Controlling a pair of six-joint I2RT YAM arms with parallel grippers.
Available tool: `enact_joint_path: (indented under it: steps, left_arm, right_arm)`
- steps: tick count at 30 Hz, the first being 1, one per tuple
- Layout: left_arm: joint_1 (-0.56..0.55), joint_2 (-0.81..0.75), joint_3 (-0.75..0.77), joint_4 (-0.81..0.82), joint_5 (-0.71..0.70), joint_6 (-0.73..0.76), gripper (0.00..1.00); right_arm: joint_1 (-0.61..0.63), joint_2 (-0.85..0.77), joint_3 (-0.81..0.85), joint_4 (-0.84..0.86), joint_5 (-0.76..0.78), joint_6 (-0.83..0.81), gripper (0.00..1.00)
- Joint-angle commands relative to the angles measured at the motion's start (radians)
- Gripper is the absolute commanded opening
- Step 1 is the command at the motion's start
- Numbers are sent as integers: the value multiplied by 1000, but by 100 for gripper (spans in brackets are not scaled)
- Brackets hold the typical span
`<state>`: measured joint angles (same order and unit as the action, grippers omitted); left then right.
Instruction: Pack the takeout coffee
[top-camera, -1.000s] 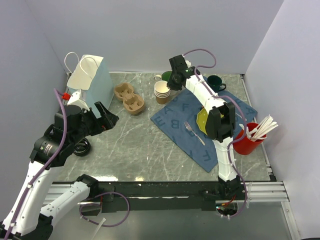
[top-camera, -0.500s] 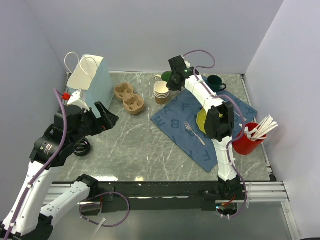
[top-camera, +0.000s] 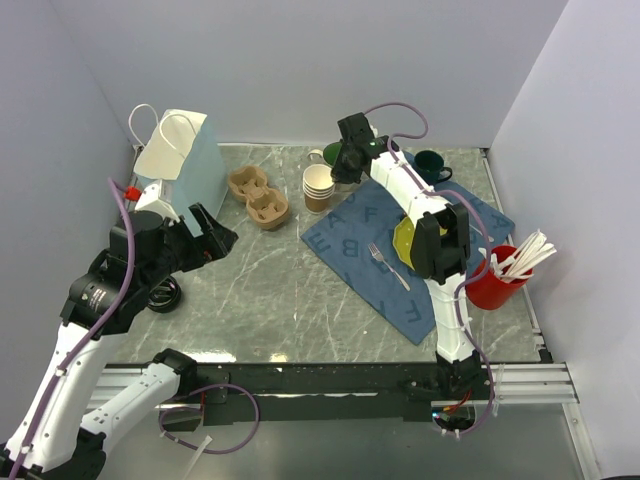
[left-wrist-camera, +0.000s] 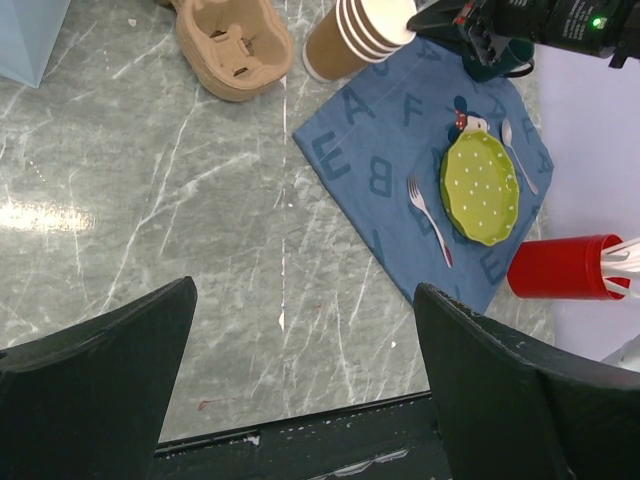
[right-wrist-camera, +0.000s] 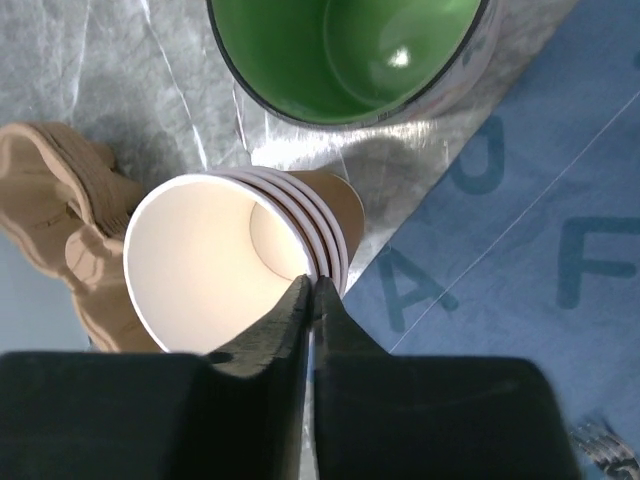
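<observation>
No takeout coffee with a black lid shows in any view. A stack of lidless brown paper cups (top-camera: 318, 187) (left-wrist-camera: 360, 35) (right-wrist-camera: 215, 265) stands at the back of the table, leaning left. My right gripper (top-camera: 338, 175) (right-wrist-camera: 312, 285) is shut on the rim of the top cup, one finger inside it and one outside. My left gripper (top-camera: 215, 232) (left-wrist-camera: 305, 290) hangs wide open over bare marble near the front left, holding nothing.
A cardboard cup carrier (top-camera: 258, 197) (left-wrist-camera: 232, 40) lies left of the stack, and a pale blue paper bag (top-camera: 180, 160) stands beyond it. A green mug (right-wrist-camera: 350, 50) sits just behind the stack. On the blue letter mat (top-camera: 400, 240) are a green plate (left-wrist-camera: 480, 185) and a fork (top-camera: 388, 265). A red cup of straws (top-camera: 497, 280) stands at the right.
My right gripper has closed onto the top cup's rim, and the stack has tipped slightly to the left. The left arm has not moved.
</observation>
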<state>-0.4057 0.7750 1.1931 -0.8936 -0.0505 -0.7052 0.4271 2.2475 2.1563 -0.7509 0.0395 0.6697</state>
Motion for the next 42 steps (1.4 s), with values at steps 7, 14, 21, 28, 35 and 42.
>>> enact_joint_path:
  steps: [7,14,21,28,35,42]
  left_arm:
    - [-4,-28,-26,44,-9,-34,97]
    - [-4,-13,-58,87,-104,-7,97]
    - [-4,110,-112,212,-155,-46,98]
    - [-4,300,-34,416,-11,-17,73]
    - [13,561,75,589,101,-28,37]
    - [56,865,207,720,274,-57,34]
  right_arm:
    - [-5,-80,7,27,-61,18,0]
    - [-8,-144,-55,105,-95,48,0]
    - [-13,-151,-55,124,-127,71,0]
    - [-11,-140,-78,85,-121,71,0]
    - [-16,-126,-50,71,-151,65,0]
    - [-25,-134,-79,88,-171,68,0]
